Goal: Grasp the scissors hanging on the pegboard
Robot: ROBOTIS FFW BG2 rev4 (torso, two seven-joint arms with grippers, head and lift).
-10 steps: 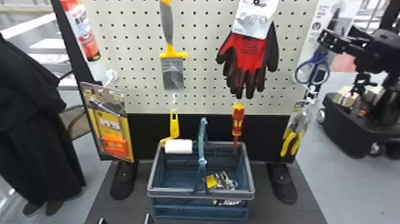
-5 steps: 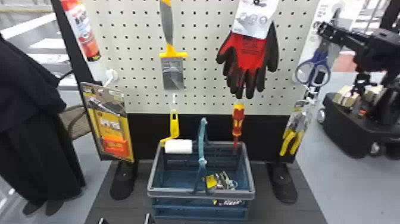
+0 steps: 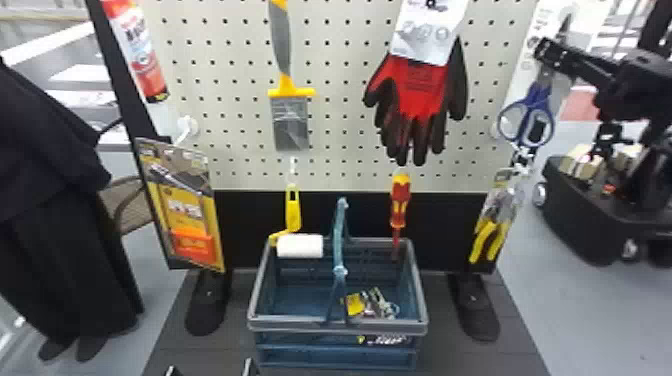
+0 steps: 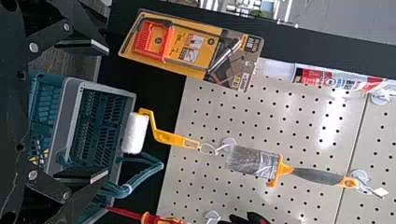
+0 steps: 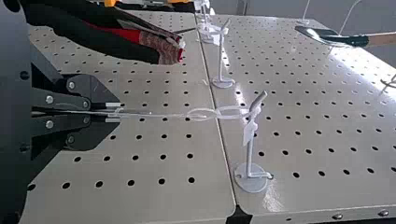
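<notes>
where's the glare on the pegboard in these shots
right wrist view: bright glare on the pegboard beside the base of the hook; left wrist view: mild sheen on one panel; head view: evenly lit, no hot spots

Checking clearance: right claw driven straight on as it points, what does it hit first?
The clear tie loop just ahead of the right claw, which is shut on the scissors; then probably the white peg hook. Depth unclear.

No print is clear enough to read. Blurred lettering stands on the tube (image 3: 135, 50) at the pegboard's (image 3: 340, 125) left edge, on the card (image 3: 425, 25) at its top, and on the yellow pack (image 3: 182, 205) at its lower left corner.
</notes>
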